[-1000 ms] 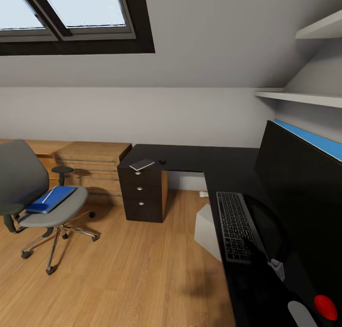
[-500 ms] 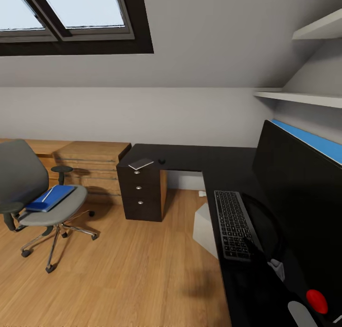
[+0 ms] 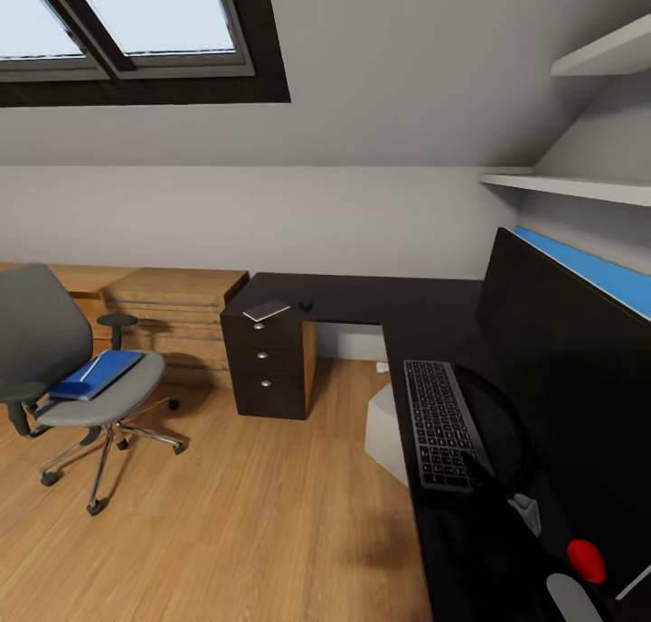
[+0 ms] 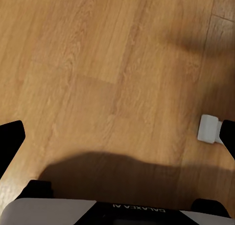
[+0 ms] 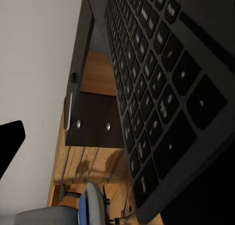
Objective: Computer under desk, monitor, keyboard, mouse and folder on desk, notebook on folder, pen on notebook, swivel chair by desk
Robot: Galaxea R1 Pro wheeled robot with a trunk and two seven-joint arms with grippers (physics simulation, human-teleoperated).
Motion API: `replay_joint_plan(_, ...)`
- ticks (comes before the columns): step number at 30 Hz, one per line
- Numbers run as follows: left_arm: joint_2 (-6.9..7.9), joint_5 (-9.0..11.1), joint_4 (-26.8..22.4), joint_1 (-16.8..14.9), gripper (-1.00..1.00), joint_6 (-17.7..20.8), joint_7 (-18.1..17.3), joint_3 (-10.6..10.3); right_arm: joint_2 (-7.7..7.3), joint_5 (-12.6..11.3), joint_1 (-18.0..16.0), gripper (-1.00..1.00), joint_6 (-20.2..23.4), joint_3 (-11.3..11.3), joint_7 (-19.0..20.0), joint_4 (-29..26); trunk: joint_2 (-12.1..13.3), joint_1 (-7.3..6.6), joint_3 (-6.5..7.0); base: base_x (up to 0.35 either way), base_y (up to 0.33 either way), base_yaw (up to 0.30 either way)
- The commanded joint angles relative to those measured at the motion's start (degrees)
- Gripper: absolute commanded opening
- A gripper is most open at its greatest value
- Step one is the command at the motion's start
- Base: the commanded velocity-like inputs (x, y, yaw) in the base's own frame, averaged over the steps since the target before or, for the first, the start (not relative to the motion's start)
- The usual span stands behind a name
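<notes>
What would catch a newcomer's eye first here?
The blue folder lying on the grey swivel chair at the left, out on the wood floor. At the right, the big black monitor stands on the black desk with the keyboard beside it.

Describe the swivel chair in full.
The swivel chair has a grey padded seat and back, black armrests and a chrome star base on dark castors. It stands upright on the wood floor, apart from the desk, in front of low wooden shelving. A blue folder lies flat on its seat, with a thin white pen on top.
</notes>
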Motion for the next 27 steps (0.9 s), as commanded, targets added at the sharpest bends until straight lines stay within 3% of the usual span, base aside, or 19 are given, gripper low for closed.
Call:
replay_joint_plan(1,0.01,0.6,-0.1,0.0,1.0,0.1,0.5,-0.1,0.01,-0.2,0.0,1.0,0.3,-0.1,0.1,0.1,0.0,0.0,-0.05,-0.009,-0.008,0.0)
replay_joint_plan(27,0.01,0.6,-0.1,0.0,1.0,0.1,0.5,-0.1,0.01,0.1,0.0,1.0,0.3,-0.1,0.1,0.2,0.0,0.0,-0.05,-0.15,-0.001,0.0)
